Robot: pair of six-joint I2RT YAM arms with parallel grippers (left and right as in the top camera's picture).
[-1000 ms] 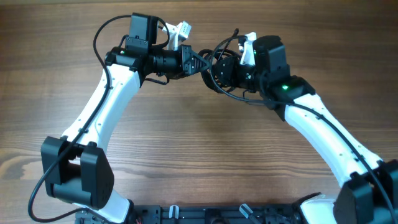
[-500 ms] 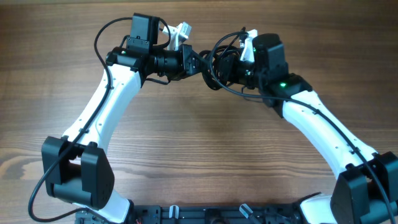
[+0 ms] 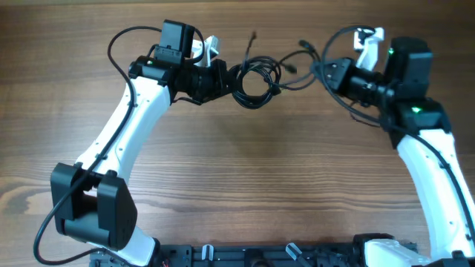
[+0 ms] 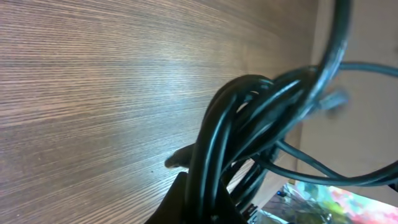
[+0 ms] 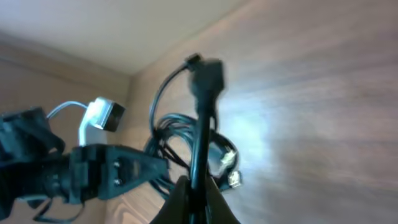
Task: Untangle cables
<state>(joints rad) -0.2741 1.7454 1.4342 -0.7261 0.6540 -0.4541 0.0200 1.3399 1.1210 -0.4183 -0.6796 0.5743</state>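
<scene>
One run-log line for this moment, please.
left gripper: shut on cables | right gripper: shut on strand | cables: looped at left gripper | task: not done

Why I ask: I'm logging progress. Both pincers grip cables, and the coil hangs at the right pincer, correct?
No. Overhead shows the coil hanging at the left pincer; the right pincer grips a strand of the cables.

Black cables [image 4: 211,143], brown wood-grain table [image 4: 93,93]
</scene>
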